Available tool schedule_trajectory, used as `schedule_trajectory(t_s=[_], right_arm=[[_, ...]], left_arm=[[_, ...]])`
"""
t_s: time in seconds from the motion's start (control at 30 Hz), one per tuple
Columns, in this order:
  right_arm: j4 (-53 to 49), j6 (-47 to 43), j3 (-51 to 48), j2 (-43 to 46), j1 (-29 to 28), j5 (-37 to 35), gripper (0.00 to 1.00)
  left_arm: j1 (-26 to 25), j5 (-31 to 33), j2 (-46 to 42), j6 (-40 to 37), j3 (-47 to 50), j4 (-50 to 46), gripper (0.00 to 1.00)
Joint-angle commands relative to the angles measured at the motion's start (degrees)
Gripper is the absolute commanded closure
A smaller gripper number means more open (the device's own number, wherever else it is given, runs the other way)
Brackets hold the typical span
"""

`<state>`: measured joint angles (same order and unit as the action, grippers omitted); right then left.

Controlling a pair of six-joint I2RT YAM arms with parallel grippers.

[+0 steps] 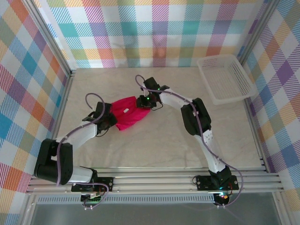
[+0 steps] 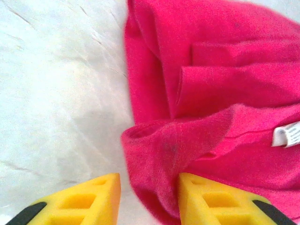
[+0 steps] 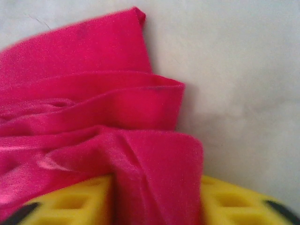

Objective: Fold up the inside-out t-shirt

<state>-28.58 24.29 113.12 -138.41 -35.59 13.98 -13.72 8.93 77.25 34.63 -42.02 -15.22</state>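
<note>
Two grippers are recorded at the inside-out t-shirt (image 1: 129,115), one at each end. On the left gripper (image 2: 147,187) the jaws are seen apart, a rumpled edge lying loose between them. On the right gripper (image 3: 157,185) the jaws are likewise parted, with a thick fold between. The shirt is found left of centre on the table (image 1: 164,145) as a small layered bundle, its white tag (image 2: 287,135) exposed. Folding is judged well advanced; squaring and flattening are left. The basket (image 1: 222,56) is noted well apart at upper right.
</note>
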Motion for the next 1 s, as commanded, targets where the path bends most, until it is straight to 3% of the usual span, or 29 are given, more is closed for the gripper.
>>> schedule_trajectory(t_s=[0.0, 0.1, 0.2, 0.27, 0.33, 0.43, 0.73, 0.87, 0.97], right_arm=[[-7.67, -2.40, 2.46, 5.96, 0.09, -3.41, 0.46], [-9.65, -4.02, 1.19, 11.06, 0.09, -5.86, 0.34], [-8.40, -3.73, -1.51, 14.91, -0.09, -6.09, 0.34], [-4.79, -1.91, -3.88, 16.05, -0.31, -2.79, 0.43], [0.09, 1.21, -5.66, 15.62, -0.59, 2.15, 0.60], [3.88, 5.23, -5.09, 12.09, -1.29, 6.30, 0.72], [8.91, 16.71, -2.57, -0.05, -1.91, 6.57, 0.74], [8.21, 18.85, 3.16, -5.96, -1.95, 5.84, 0.75], [5.24, 18.86, 9.66, -9.39, -2.02, 6.10, 0.75]], left_arm=[[0.80, 6.10, -3.42, 0.42, -3.83, -9.73, 0.68], [0.80, 4.08, -4.52, 0.67, -5.52, -11.25, 0.61], [0.79, -1.00, -3.88, 1.67, -6.05, -9.32, 0.56], [0.79, -3.13, -1.71, 2.66, -6.50, -7.65, 0.56], [1.29, -4.93, 2.75, 2.98, -8.56, -7.00, 0.60], [3.06, -7.02, 10.14, 2.57, -11.80, -5.11, 0.66], [6.42, -8.97, 33.31, -6.58, -31.33, -7.68, 0.76], [7.27, -9.15, 36.36, -8.04, -34.69, -8.78, 0.75], [8.30, -8.63, 35.72, -8.90, -35.02, -8.95, 0.68]])
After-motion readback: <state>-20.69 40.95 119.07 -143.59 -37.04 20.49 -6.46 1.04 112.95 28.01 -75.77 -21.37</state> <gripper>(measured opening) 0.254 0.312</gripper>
